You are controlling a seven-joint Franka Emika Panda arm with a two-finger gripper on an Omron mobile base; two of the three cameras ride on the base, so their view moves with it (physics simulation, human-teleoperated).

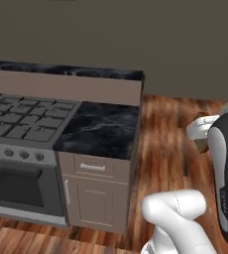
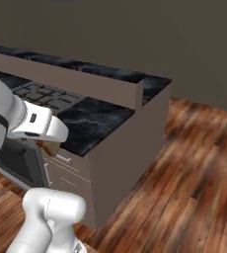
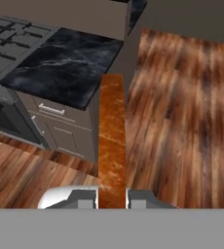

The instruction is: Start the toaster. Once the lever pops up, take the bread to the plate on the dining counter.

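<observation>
The white arm rises from its base, bends at the elbow and reaches forward, its claw (image 3: pixel 112 198) clamped with one finger on each side of the bread (image 3: pixel 112 141), held edge-on.

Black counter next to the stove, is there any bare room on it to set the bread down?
Yes. The black counter shows bare between the stove and its open right end, with the raised ledge behind. The ledge top looks bare too. The tool grips the bread above the wood floor.
</observation>
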